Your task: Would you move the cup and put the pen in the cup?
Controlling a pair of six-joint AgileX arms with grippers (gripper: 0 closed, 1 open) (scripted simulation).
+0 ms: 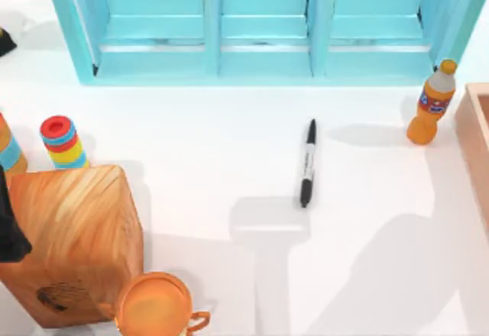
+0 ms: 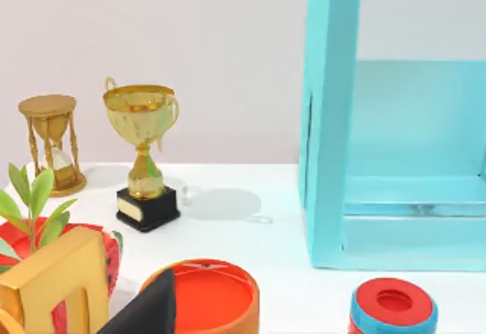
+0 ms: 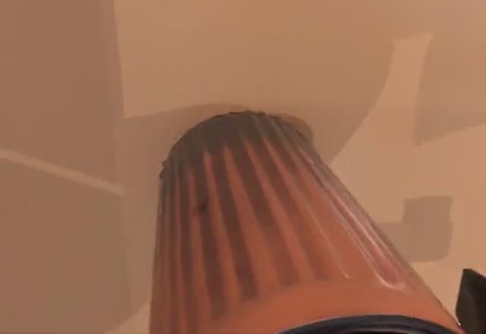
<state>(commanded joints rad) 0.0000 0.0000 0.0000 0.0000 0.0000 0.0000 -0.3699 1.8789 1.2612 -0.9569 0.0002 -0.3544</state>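
The pen (image 1: 307, 163), slim and black with a white middle band, lies flat on the white table at centre right, running nearly front to back. The cup (image 3: 258, 228), orange and ribbed, sits very close in the right wrist view, seen from its rim end down its side. My right gripper is shut on it, and a black fingertip (image 3: 472, 300) shows at the rim. Shadows of the cup and arm fall on the table just in front of the pen. My left gripper (image 1: 9, 233) hangs at the table's far left edge, above the wooden block.
A turquoise shelf unit (image 1: 260, 30) spans the back. An orange bottle (image 1: 432, 103) and a wooden tray edge (image 1: 475, 137) stand at the right. A wooden block (image 1: 72, 237), an orange mug (image 1: 157, 305) and stacked coloured rings (image 1: 61, 141) crowd the left. A trophy (image 2: 143, 152) and an hourglass (image 2: 52, 140) stand farther off.
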